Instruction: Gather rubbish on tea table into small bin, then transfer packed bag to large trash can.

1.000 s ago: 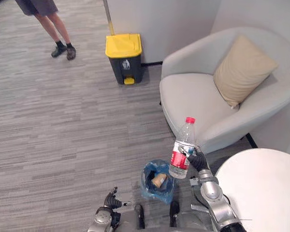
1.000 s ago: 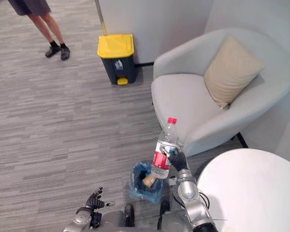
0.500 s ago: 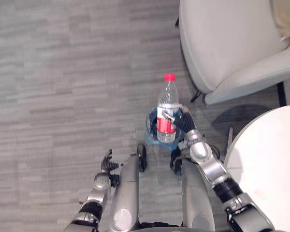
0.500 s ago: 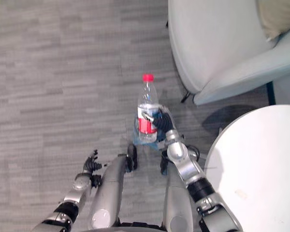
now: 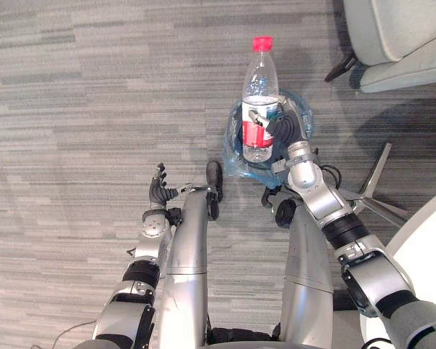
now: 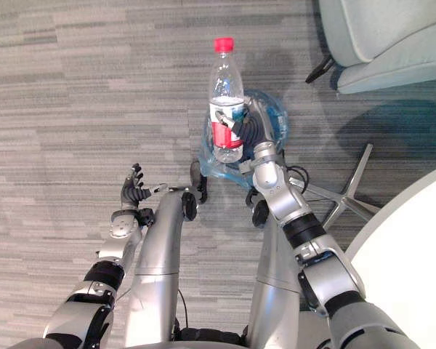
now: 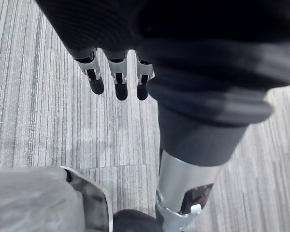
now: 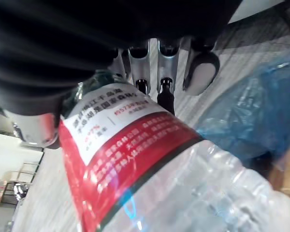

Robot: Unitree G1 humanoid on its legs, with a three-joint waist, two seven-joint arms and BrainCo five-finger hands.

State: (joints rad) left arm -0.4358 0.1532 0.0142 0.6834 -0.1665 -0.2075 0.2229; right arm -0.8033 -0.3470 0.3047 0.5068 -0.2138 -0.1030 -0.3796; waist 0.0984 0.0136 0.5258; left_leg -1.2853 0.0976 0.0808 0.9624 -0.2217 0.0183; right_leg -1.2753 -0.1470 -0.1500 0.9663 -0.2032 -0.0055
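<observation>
Bottle (image 5: 259, 102) of clear plastic lies tipped well over in the right hand (image 5: 282, 129), whose fingers (image 8: 165, 96) and thumb are curled tight round its middle, right at the label. Its red cap (image 5: 261, 43) sits well beyond the hand and its base hangs just below the fingers. The label (image 8: 121, 159) is a broad red band with a white panel at one end. Both parts carry rows of small print, white on the red and red on the white, with a thin dark stripe along the band's edge.

Directly beneath and behind the right hand is the small bin (image 5: 304, 116), lined with a crumpled blue bag (image 8: 251, 111), so the bottle's base hangs over its opening. Something tan (image 8: 287, 169) lies inside the bag.

Beyond the right hand and off to its right is the corner of a pale grey armchair (image 5: 400, 36). Nearer the robot on the same side curves the white edge of the round desk (image 6: 421, 240).

The left hand (image 5: 158, 193) hangs low, well apart from the bottle, above the grey striped carpet (image 5: 94, 94). Its fingers (image 7: 116, 82) are straight and loose and hold nothing.
</observation>
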